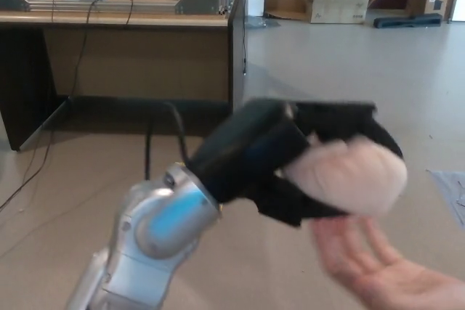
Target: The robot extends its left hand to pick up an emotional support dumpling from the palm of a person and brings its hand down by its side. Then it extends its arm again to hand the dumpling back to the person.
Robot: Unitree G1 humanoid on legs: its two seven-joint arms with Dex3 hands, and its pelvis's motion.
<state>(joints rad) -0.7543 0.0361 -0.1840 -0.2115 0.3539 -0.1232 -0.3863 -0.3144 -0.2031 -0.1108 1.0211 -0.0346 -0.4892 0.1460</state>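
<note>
The left hand [290,157] is grasping the dumpling [347,173]: the black fingers [341,115] curl over its top and the thumb seems to press from below, so the soft pale pink body bulges out on the right side. The dumpling is in the air, just above the open palm of the person's hand [385,270], and it does not touch that palm. The picture is blurred here, so the exact contact of each finger cannot be read.

I judge that the step in hand is the carrying of the dumpling away from the palm. To do it well, the grip should remain firm but gentle, because the toy is squashy and can slip out. The arm should go up slowly and clear the person's fingers. The right hand is not in view.
</note>
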